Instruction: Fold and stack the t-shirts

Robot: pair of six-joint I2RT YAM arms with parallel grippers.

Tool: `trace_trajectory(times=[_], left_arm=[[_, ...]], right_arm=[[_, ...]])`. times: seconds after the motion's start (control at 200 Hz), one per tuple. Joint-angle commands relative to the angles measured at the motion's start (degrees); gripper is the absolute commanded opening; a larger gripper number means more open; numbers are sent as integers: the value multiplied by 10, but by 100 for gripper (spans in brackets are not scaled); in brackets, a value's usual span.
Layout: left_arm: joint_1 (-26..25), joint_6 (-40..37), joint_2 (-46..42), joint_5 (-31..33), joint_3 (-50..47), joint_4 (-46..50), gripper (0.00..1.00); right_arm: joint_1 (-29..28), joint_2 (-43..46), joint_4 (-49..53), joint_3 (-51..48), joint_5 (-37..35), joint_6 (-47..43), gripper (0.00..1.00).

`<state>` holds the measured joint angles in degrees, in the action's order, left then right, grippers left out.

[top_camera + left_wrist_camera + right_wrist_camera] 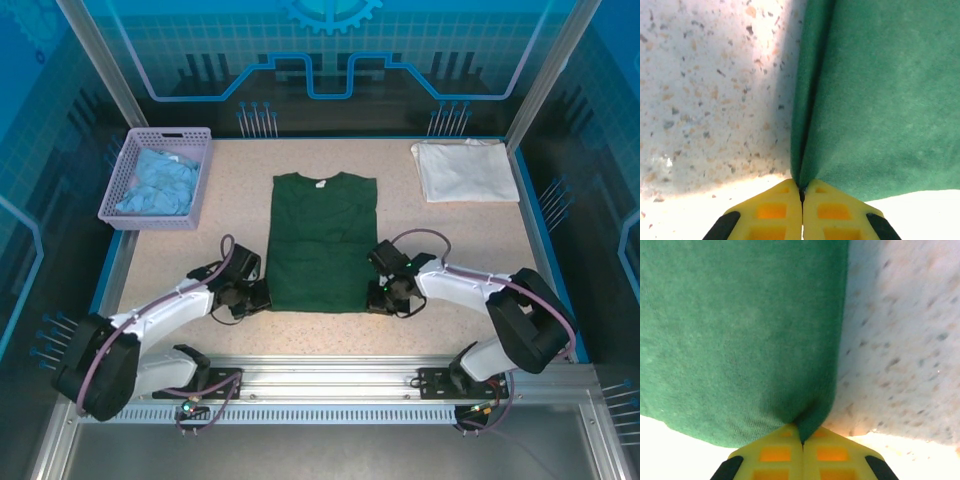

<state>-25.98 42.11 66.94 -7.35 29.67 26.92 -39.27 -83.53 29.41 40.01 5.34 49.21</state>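
A dark green t-shirt [322, 240] lies flat mid-table, sleeves folded in, its small white neck label at the far end. My left gripper [262, 296] is shut on its near left corner; in the left wrist view the yellow fingers [780, 212] pinch the green cloth [880, 100] at my left gripper [801, 192]. My right gripper [382, 294] is shut on the near right corner; the green cloth [740, 330] runs down into my right gripper [802, 437]. A folded white t-shirt [465, 170] rests at the far right.
A lilac basket [118, 195] holding light blue cloth [158, 182] stands at the far left. Speckled tabletop [230, 160] surrounds the shirts, bounded by a blue border and metal frame posts. A metal rail [330, 385] runs along the near edge.
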Motion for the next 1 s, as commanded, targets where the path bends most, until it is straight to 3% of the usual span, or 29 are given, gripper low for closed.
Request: trace_trajectory(times=[0.0,0.25,0.575,0.785,0.995], left_arm=[[-21,21,-35,-7,-26,58,0],[-91,105,-139,-30,-77,109,0],[-121,165,-253,-42,-66,184,0],[-121,184,-271,-21,-8,193,0],[-109,192,-206,-16,68,116,0]], right_arm=[[-44,11,56,-40,-35,35,0],[-139,98,97,-85,-77,106,0],[-172,273,141,-111,-89,131,0],[-155,336,184,-54,-111,104,0],[-52,280,204,60,-76,25,0]])
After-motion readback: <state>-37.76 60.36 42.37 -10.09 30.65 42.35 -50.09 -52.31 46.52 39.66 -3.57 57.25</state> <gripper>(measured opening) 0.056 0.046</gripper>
